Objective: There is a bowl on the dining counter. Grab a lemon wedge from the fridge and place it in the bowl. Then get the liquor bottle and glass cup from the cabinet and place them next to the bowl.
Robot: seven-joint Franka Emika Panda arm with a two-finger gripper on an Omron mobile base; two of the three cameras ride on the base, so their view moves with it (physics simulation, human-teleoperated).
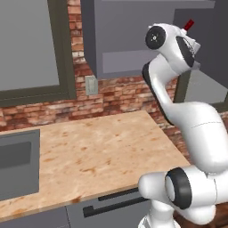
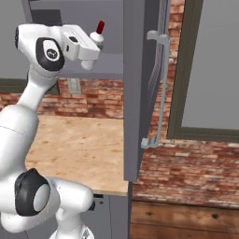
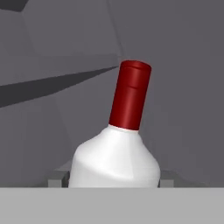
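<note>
Gripper (image 3: pixel 114 183) of mine is raised in front of the open upper cabinet (image 2: pixel 135 70), and its jaws stand moderately wide on either side of the liquor bottle (image 3: pixel 116 157). The pads hold the body.

Location: the bottle is held in my hand, out in front of the cabinet, well above the wood worktop (image 1: pixel 93 156). From the right base camera its red cap (image 2: pixel 100 26) pokes up just beyond my wrist, beside the cabinet door (image 2: pixel 156 84), which hangs open.

Condition of the bottle: slim white body with rounded shoulders, narrowing to a dark red capped neck. In the hand camera it leans off the view's vertical, though that may be my hand's roll and not the bottle's.

Assessment of the step: the bottle is already picked and is being carried away from the cabinet. To do it well, I judge the jaws should stay closed squarely on the widest part of the body, below the shoulders, not on the tapering neck. Keep the hold firm while carrying, keeping clear of the open door's edge and its long handle (image 2: pixel 161 93).
</note>
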